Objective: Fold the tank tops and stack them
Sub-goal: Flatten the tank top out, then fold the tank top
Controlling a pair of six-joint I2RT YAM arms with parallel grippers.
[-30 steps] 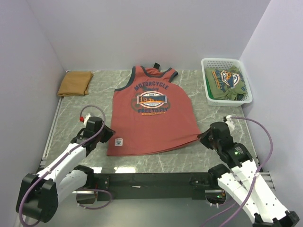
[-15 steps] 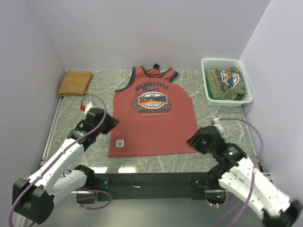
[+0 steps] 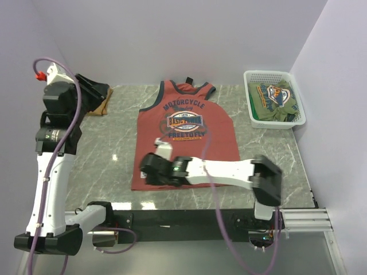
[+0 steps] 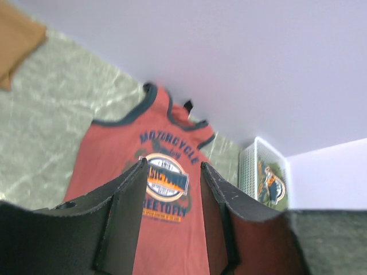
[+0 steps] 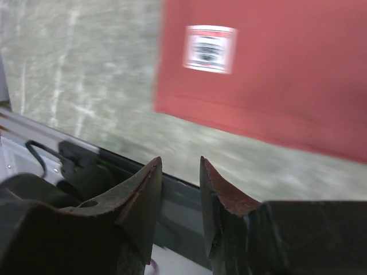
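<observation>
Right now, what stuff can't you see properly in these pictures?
Tan tank top: cut off by the left wrist view's corner; in the top view the left gripper covers most of it.
Hem label on the red tank top: blurred in the right wrist view, too small from the top.
Green clothes in the white basket: bunched up, kind unclear.
</observation>
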